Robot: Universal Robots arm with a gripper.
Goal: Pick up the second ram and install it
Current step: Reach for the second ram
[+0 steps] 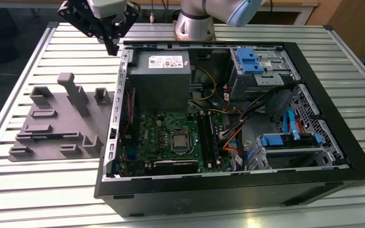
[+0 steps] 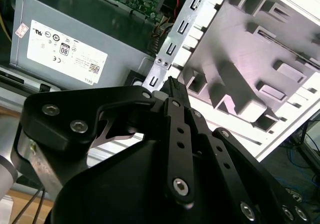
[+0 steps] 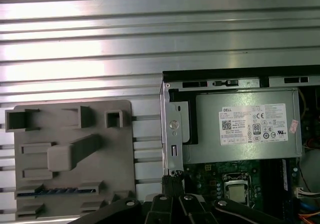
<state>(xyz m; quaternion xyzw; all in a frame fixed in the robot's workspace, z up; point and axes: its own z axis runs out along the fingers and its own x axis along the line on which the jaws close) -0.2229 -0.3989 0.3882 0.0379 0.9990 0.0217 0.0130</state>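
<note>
Second ram (image 3: 55, 190) in gray holder (image 3: 122, 154) slot; gripper (image 1: 112, 49) closed, nothing held, nr PC case (image 1: 233, 194).

exterior view: high, oblique down on case (image 1: 233, 190), holder (image 1: 49, 129) at its 9 o'clock | first wrist view: overhead, mid-range | second wrist view: close behind gripper (image 2: 172, 91), tilted | shared: holder, power supply (image 1: 160, 80)

Gripper (image 1: 110, 46): matte black and angular, made of flat linkage bars (image 2: 227, 159) that taper to a narrow tip. The centre bar (image 2: 178, 139) carries a row of small holes. Silver hex-socket screws (image 2: 79, 127) sit at the pivots and on the rounded black side housing (image 2: 60, 121). A bare steel plate (image 2: 112, 132) shows behind the housing. The arm column (image 1: 194, 26) is a silver-grey metal cylinder. The joint cap (image 1: 241, 12) is light blue and rounded.
</note>
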